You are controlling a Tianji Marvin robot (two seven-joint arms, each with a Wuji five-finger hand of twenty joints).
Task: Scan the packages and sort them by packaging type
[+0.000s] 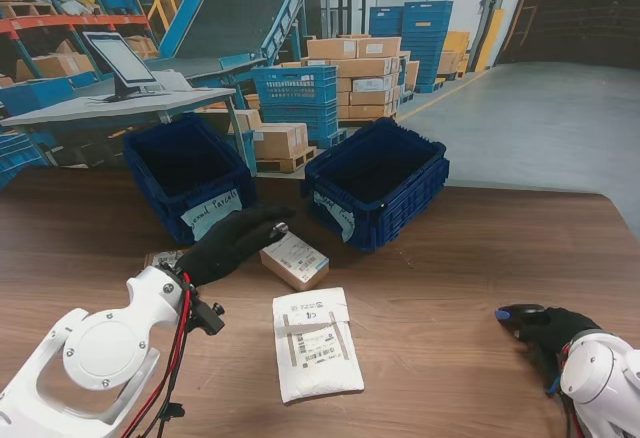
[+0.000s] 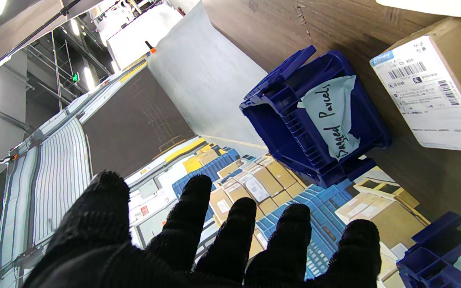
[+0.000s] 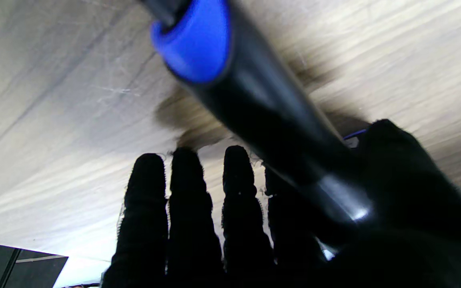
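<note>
A small cardboard box with a white shipping label lies on the wooden table; the left wrist view shows it too. My left hand, in a black glove, reaches toward it from the left with its fingers spread and holds nothing. A white bagged parcel lies flat, nearer to me than the box. At the near right, my right hand is closing on a black and blue scanner, whose handle crosses the right wrist view.
Two blue bins stand at the table's far side, the left bin and the right bin; the right one's label reads "Bagged Parcel". A small brown item is partly hidden behind my left wrist. Warehouse crates and cartons lie beyond.
</note>
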